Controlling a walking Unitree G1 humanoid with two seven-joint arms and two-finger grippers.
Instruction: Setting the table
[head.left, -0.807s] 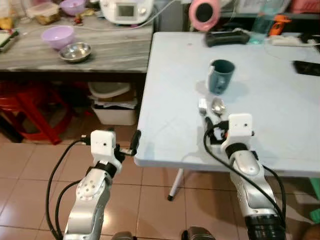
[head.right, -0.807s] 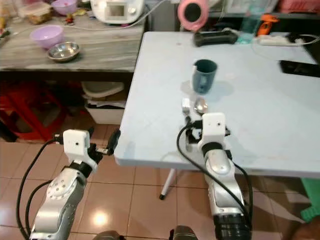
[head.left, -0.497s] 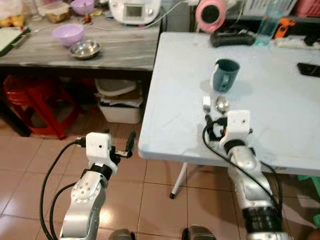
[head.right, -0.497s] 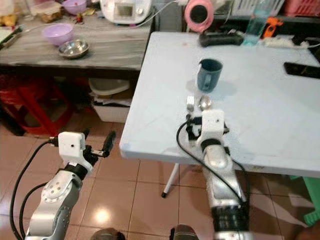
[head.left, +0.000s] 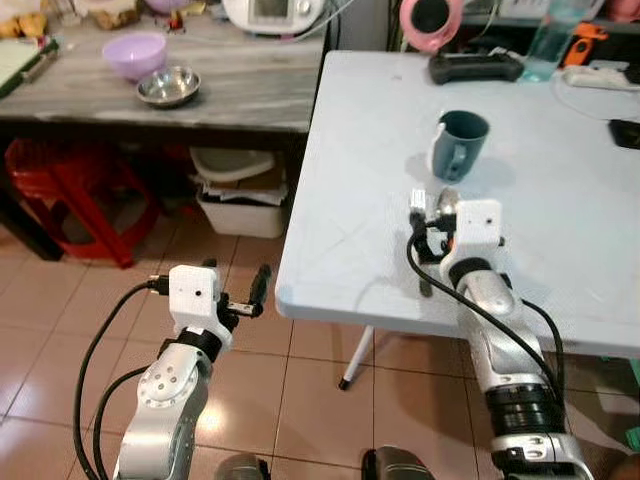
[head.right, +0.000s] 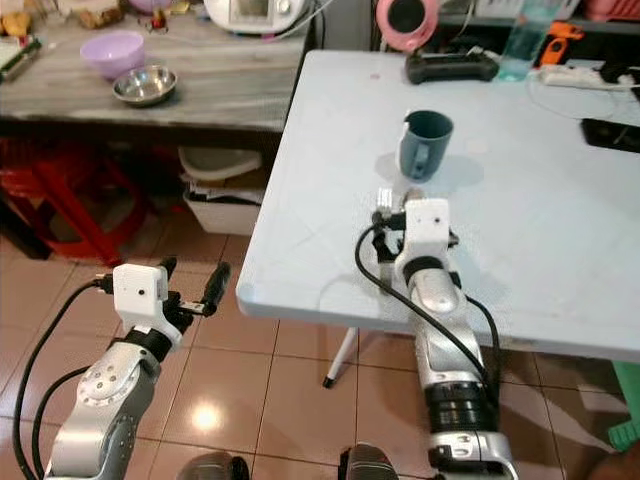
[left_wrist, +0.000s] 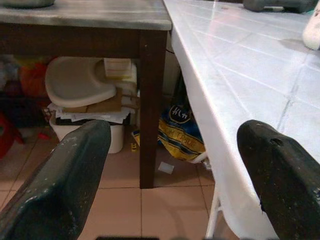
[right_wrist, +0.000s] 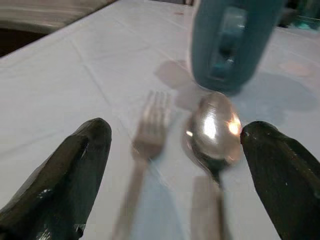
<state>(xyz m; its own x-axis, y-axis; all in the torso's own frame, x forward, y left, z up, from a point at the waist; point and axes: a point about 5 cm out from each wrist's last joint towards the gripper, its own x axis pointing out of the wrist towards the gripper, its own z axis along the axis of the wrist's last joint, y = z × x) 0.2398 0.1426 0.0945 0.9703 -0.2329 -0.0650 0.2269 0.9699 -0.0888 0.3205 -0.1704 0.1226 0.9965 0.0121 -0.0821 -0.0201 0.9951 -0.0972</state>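
Right gripper (right_wrist: 175, 165) is down low over the near edge of the white table (head.left: 350, 150), fingers spread wide, and lying between those two black fingers (right_wrist: 65, 175) are the fork (right_wrist: 145, 145) and the spoon (right_wrist: 212, 127), side by side on the tabletop. Fork on the left, spoon on the right, just beside each other, not clearly touching. Both run lengthwise near to far, handles toward the robot, tines and bowl pointing away at the blue mug (head.left: 457, 143), which stands just past them with its handle turned toward the robot.

That is the relation that matters here: the cutlery's long axis runs straight along the line of the fingers, so the open fingers straddle both pieces across their width. From the wrist view the handles pass under the gripper and blur out, so exactly where they end I cannot tell.

Left gripper (left_wrist: 165, 175) is off the table altogether, hanging out over the tiled floor (head.left: 60, 330) to the left of the table edge, fingers also spread and holding nothing. Right arm is plainly the nearer one, sitting right on top of the cutlery.

My read: the place setting is partly laid, mug, fork and spoon grouped near the front edge. If one piece is to be shifted, closing from here risks catching both, since they sit so tight together
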